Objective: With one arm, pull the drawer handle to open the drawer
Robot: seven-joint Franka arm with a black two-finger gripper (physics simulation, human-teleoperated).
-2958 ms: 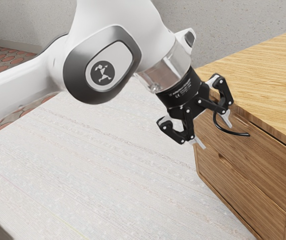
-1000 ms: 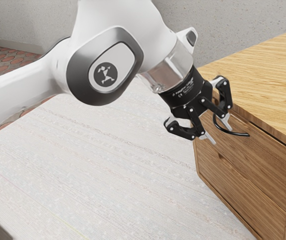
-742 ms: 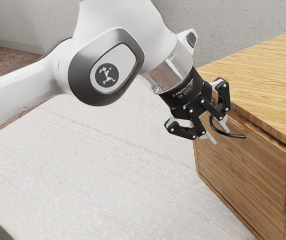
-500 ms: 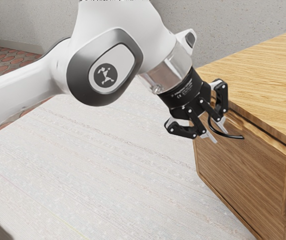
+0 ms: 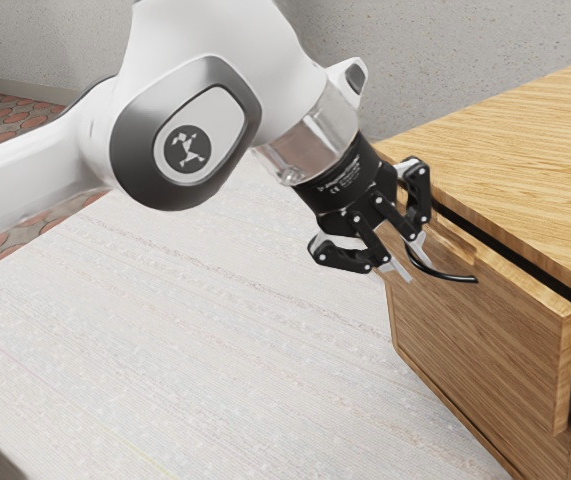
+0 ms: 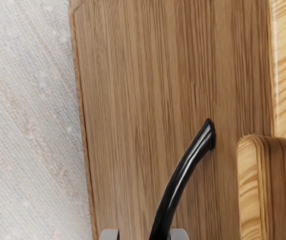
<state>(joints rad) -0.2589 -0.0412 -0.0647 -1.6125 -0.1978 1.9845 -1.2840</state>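
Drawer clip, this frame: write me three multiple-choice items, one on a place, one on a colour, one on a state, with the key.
1. Where is the gripper?
A. at the drawer handle
B. high above it
C. far off to one side

2. What colour is the handle?
A. silver
B. black
C. wood

3. How is the drawer?
A. flush shut
B. taken right out
C. pulled partly out

Key: 1 A, it sits at the handle's curved bar. 2 B, the bar is glossy black in the wrist view. 3 C, the drawer's front stands proud of the cabinet, with a dark gap behind it.
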